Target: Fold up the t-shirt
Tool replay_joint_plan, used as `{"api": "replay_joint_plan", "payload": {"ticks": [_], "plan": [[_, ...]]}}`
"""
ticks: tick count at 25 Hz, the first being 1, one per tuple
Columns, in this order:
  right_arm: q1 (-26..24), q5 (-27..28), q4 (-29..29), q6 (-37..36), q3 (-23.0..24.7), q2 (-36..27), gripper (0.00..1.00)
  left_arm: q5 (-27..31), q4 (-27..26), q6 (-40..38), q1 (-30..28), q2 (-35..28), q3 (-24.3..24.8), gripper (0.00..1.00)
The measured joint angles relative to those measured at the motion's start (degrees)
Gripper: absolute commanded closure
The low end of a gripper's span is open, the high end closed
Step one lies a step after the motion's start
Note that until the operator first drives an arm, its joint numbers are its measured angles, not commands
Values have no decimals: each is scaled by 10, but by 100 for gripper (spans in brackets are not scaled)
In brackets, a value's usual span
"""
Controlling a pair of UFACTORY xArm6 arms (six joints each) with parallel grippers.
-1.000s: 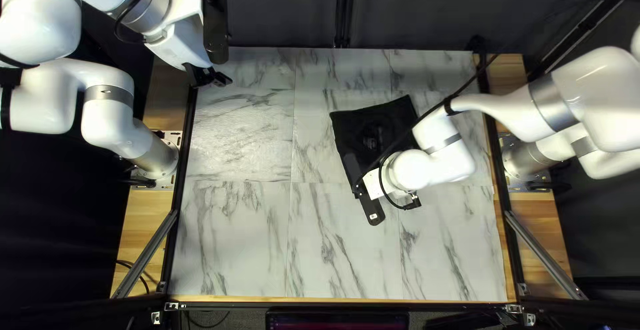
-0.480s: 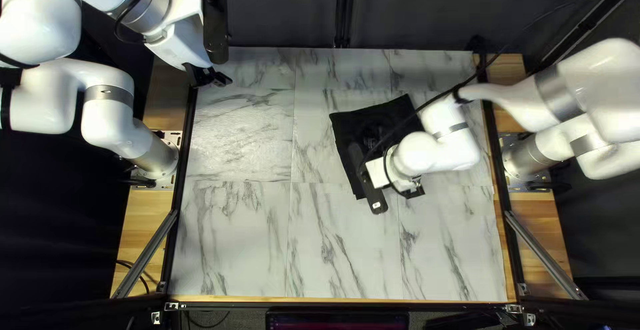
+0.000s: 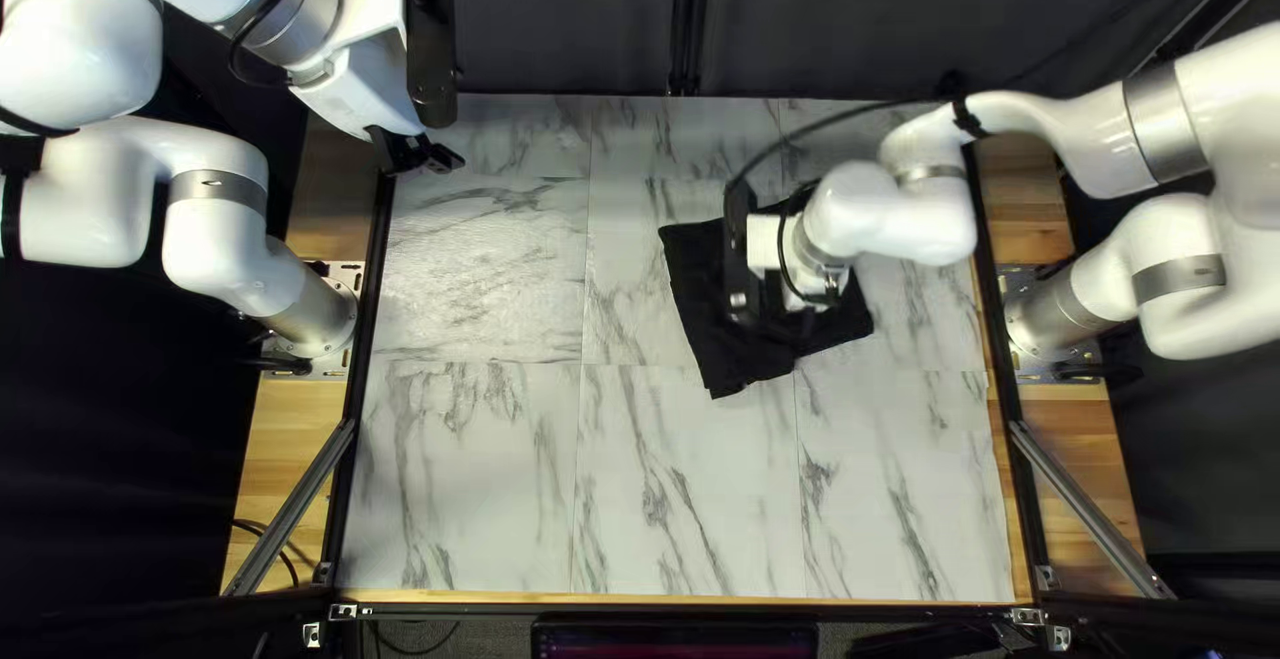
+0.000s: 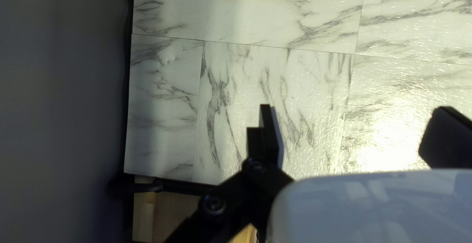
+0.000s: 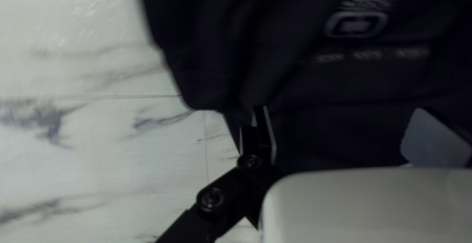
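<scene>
Best to use the nearer right gripper (image 5: 340,109), spread wide and empty, on the t-shirt (image 3: 727,363) just under it, maybe not touching, right of the worktop's (image 3: 494,473) middle, with the left gripper (image 4: 355,108), spread too, well away.

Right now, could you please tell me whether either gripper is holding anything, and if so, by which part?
Nothing is held: the left gripper is open over the table, and the right gripper is open above the dark t-shirt.
</scene>
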Motion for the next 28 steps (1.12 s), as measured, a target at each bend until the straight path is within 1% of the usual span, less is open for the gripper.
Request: {"api": "replay_joint_plan", "payload": {"ticks": [4,7,11,14,19,22,25,26,27,28], "plan": [[-24,-19,40,41,-6,37,0,0,0,0,0,0,0,0],[-31,-44,71,77,-11,64,0,0,0,0,0,0,0,0],[-30,-72,92,136,-4,72,0,0,0,0,0,0,0,0],[-25,-93,90,187,11,62,0,0,0,0,0,0,0,0],[-17,-139,61,268,52,41,0,0,0,0,0,0,0,0],[-14,-176,54,296,78,33,0,0,0,0,0,0,0,0],[-15,-213,62,306,101,31,0,0,0,0,0,0,0,0],[-15,-225,69,304,107,30,7,0,0,0,0,0,0,0],[-16,-235,79,299,112,30,9,0,0,0,0,0,0,0],[-17,-244,89,292,115,30,47,0,0,0,0,0,0,0]]}}
